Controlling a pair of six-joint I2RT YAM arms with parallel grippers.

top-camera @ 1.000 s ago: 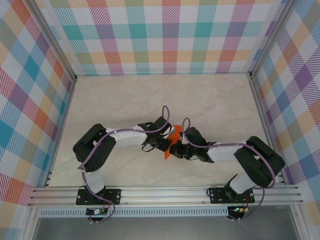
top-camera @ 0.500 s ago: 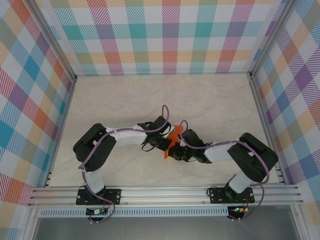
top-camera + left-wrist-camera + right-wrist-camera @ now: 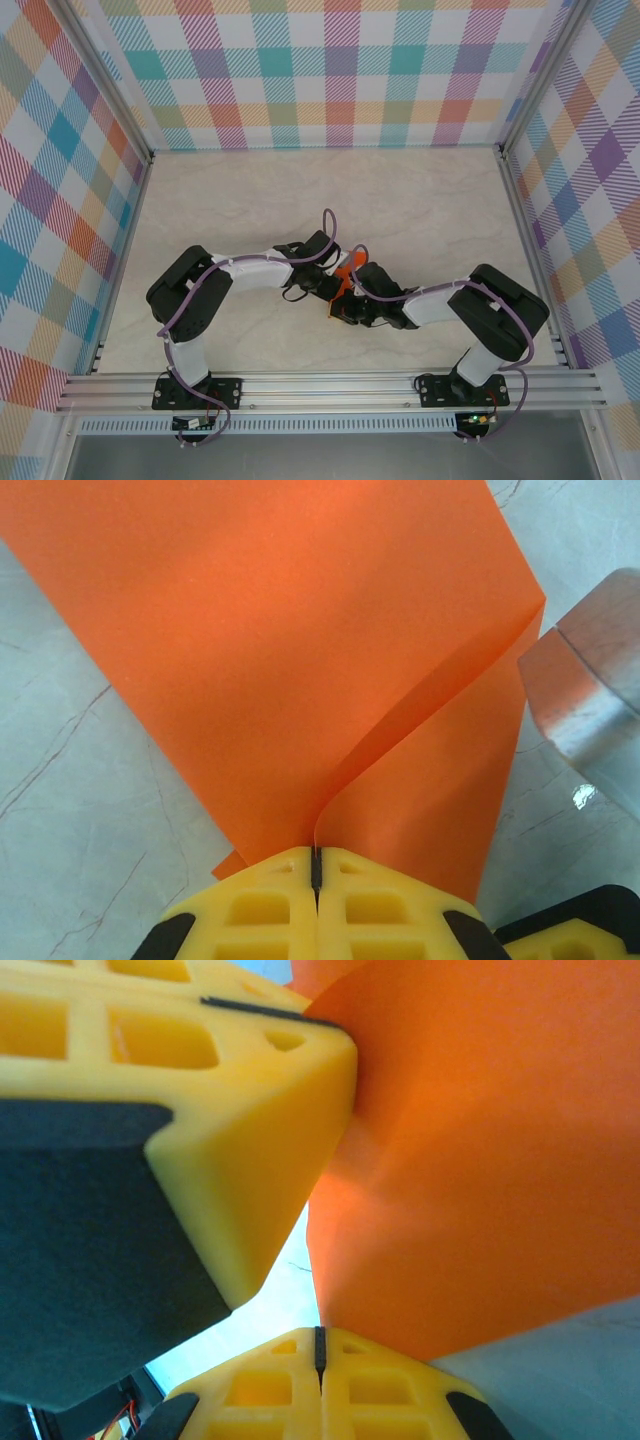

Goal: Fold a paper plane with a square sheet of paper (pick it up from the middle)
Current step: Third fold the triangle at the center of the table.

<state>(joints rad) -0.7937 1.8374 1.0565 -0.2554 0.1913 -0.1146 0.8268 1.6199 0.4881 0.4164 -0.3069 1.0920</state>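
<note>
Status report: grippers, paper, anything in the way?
Left gripper shut on paper. Right gripper shut on paper too. Paper bent between them. Grippers crowded close together.

The right gripper (image 3: 320, 1350) at 6 o'clock is closed on the paper (image 3: 480, 1160), which fans toward 1 o'clock. The left gripper (image 3: 305, 1020) pinches it at 11 o'clock.

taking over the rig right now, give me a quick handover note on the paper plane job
Grippers: the left gripper is shut, pinching the square sheet of paper. The right gripper is shut on the same sheet, close beside the left one.
Paper: held between the two grippers over the front middle of the table, bowed into a soft curve.
Done: both arms have hold of the sheet and a bend is started. No sharp crease is visible.
Left: press the folds and shape the nose and wings. There is no plane yet.
</note>
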